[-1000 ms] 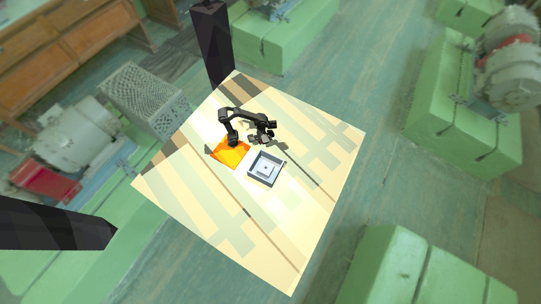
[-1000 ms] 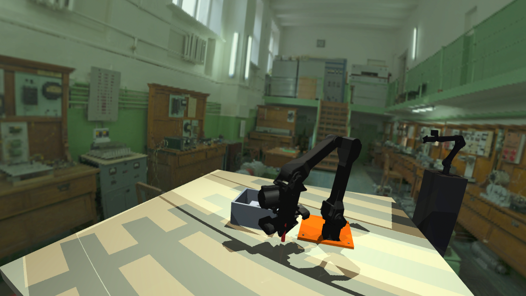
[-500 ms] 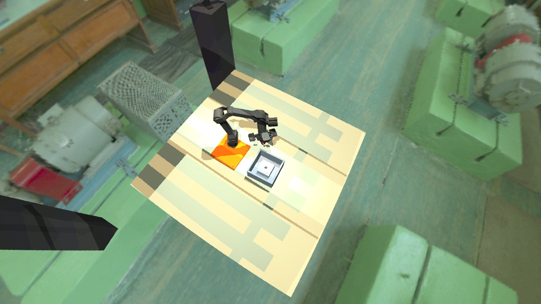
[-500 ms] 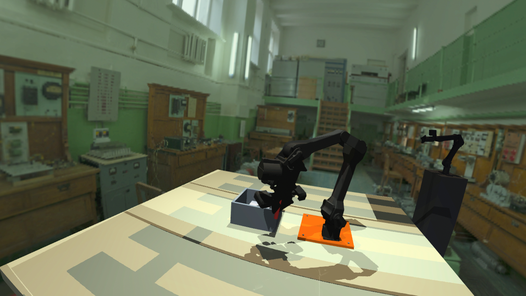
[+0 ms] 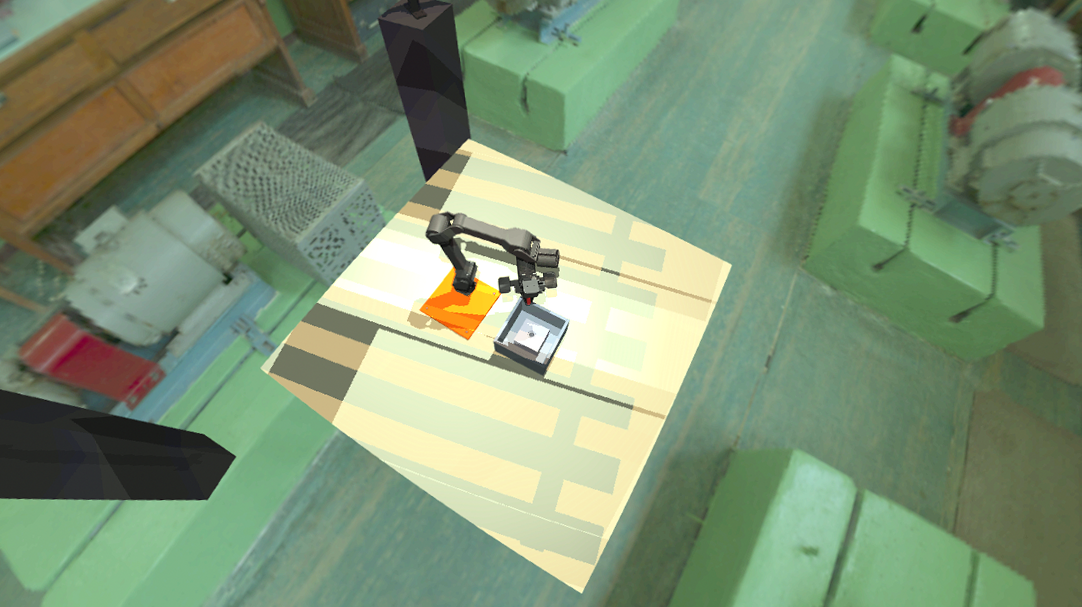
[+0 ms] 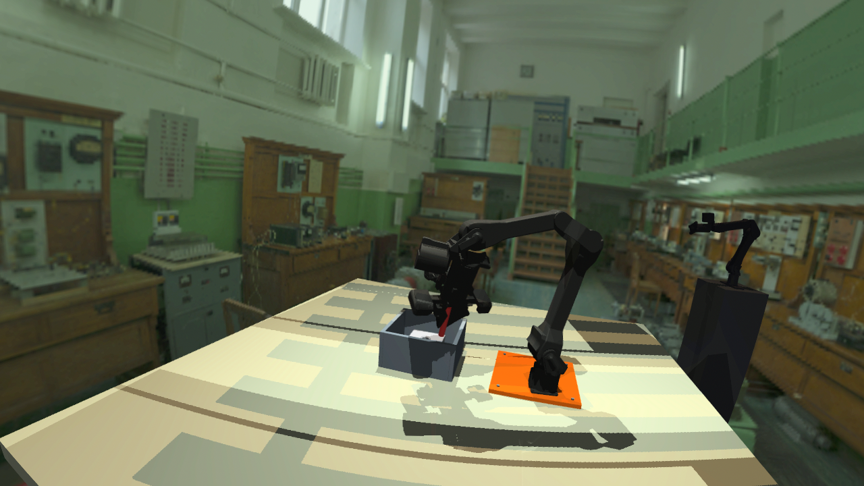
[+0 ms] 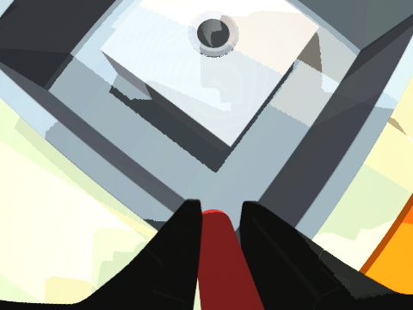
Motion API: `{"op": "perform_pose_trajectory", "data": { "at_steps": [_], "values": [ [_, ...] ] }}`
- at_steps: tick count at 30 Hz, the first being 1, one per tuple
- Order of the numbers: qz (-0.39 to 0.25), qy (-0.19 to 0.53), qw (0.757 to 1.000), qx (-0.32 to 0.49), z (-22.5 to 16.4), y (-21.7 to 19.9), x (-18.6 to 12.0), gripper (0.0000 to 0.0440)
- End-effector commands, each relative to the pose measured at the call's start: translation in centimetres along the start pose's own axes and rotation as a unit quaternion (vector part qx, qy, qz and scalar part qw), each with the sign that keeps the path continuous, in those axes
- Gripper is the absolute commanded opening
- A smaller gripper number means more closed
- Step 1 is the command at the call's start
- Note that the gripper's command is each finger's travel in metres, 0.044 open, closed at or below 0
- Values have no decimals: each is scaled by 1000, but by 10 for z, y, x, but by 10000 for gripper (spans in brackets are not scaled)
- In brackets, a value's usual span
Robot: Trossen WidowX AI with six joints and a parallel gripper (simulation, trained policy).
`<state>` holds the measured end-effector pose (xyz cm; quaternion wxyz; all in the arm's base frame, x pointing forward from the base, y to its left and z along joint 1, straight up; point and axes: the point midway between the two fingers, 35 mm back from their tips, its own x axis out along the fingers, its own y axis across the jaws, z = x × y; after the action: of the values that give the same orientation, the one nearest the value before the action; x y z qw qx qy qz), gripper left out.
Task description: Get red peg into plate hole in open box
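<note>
Surroundings of the work table point(image 5: 473, 480) point(image 6: 199, 416): a perforated metal housing point(image 5: 281, 193), to one side; a dark pedestal point(image 5: 434, 87) point(image 6: 719, 344), bearing a second, smaller-looking arm point(image 6: 744, 241); a wooden staircase point(image 6: 541, 223), in the background.

Hard, bright light floods the table point(image 5: 607, 465) point(image 6: 241, 416) below the pincer point(image 5: 528, 299) point(image 6: 445, 323) point(image 7: 221, 207), nearly washing out patches to either side of it in the top view, while angular shadows fall on the near side of it in the exterior view, where its own body is almost black. Beyond it the room is soft and blurred, with dim greenish walls and glowing tubes. In the wrist view, pale glare whitens the plate point(image 7: 181, 65) ahead of its tips, perhaps hiding surface detail, and shadow edges look jagged.
</note>
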<state>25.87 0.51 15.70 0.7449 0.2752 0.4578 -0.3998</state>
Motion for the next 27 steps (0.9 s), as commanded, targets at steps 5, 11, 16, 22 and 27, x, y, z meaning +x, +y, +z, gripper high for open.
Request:
{"op": "perform_pose_trajectory", "data": {
  "at_steps": [5,11,16,22,27],
  "values": [
    [-6,-14,1000,12,29,3,15,0],
    [-11,-13,1000,9,49,3,33,0],
    [-14,-6,1000,-2,62,2,48,1],
    [-13,6,1000,-24,71,2,66,0],
    [-10,21,999,-46,72,2,81,0]
  ]
}}
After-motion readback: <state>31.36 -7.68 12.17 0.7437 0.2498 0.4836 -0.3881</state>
